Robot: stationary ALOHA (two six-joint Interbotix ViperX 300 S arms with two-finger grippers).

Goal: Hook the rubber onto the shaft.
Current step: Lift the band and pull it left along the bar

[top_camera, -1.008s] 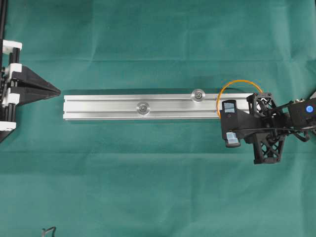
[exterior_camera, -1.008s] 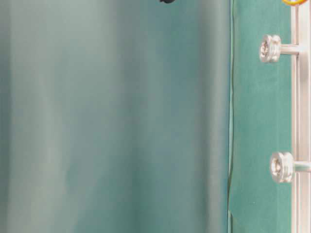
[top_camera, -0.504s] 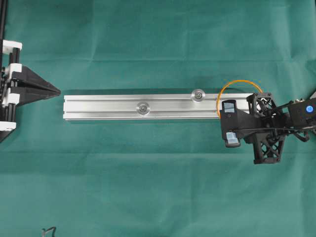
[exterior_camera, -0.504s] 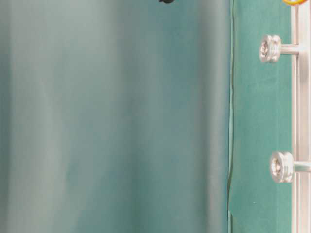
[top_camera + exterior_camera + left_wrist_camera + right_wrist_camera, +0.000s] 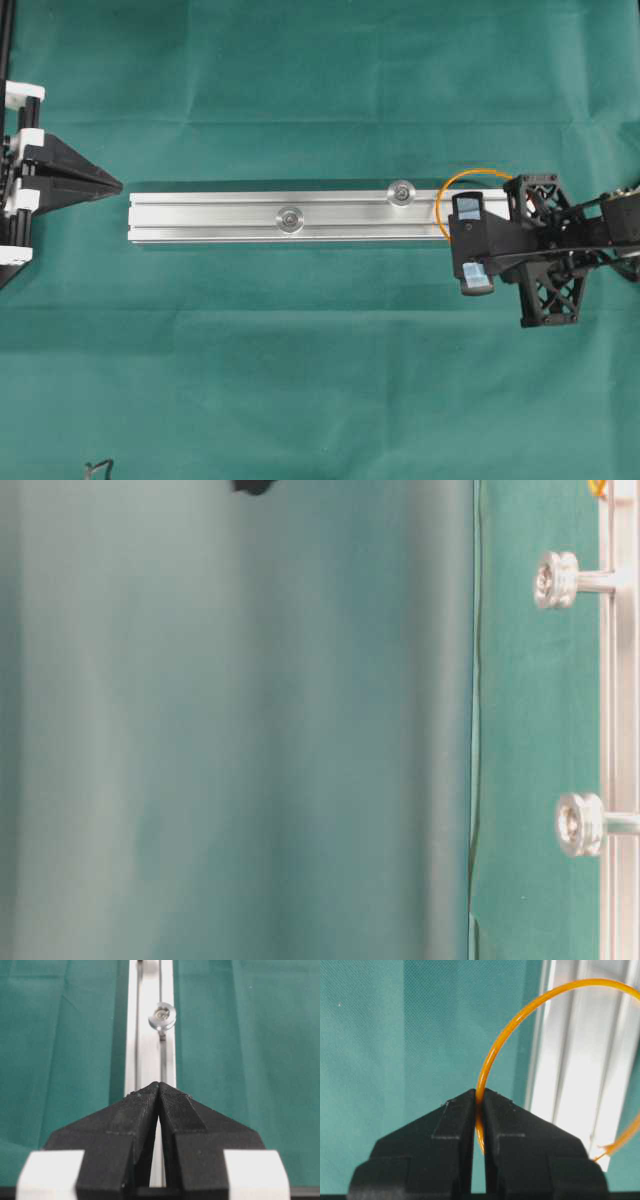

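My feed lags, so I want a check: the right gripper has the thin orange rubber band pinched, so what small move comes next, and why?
Probably lift the thin orange rubber band higher above the aluminium rail before heading toward the nearer grooved steel shaft. The right gripper is shut on the band, whose loop lies over the rail's end, short of that shaft and not hooked on it.

Even light; rail (image 5: pixel 580 1060) glare — foreground blurred
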